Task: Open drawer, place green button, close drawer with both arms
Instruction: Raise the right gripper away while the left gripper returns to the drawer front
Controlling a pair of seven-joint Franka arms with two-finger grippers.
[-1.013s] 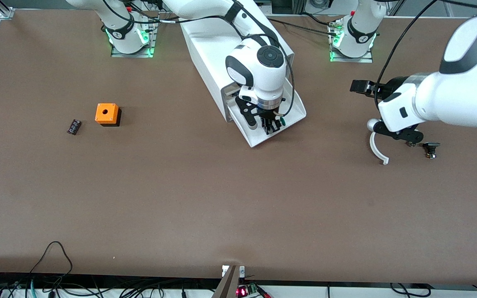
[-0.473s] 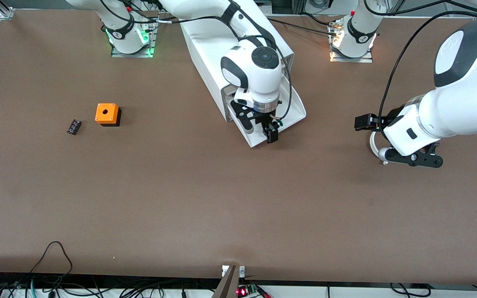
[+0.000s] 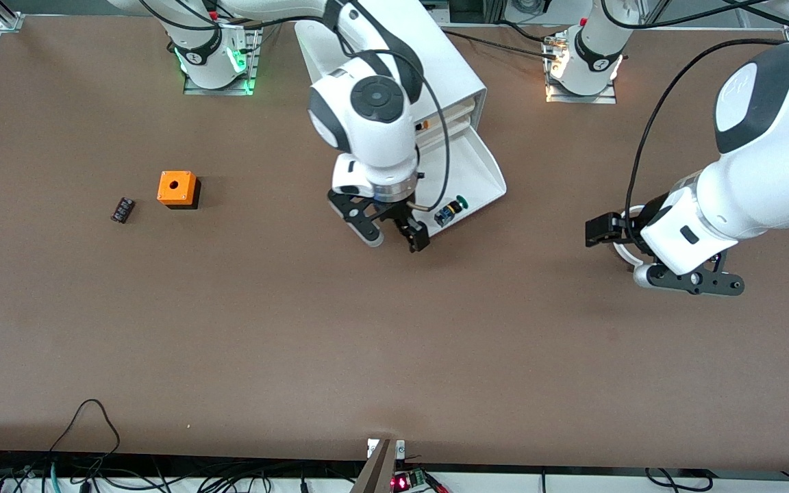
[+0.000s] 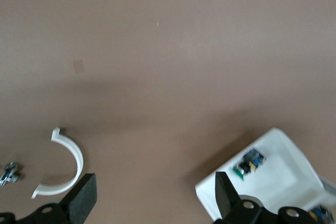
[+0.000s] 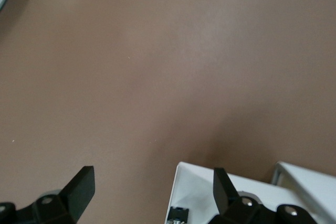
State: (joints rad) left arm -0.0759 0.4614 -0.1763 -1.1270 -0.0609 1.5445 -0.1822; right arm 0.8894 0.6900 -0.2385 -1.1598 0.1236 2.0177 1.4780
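Front view: button (image 3: 451,209) lying in open drawer (image 3: 477,179), just beside right gripper (image 3: 398,236), fingers spread, empty. Left gripper (image 3: 689,282) over table near white arc (image 4: 63,167), fingers apart.

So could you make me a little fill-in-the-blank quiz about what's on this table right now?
1. The button with the green cap lies inside the pulled-out white ____.
2. The right gripper hangs over the table with its jaws ____.
3. The box with a hole in its top is colored ____.
4. The left gripper hangs over a curved ____ piece lying on the table.

Missing words: drawer; open; orange; white
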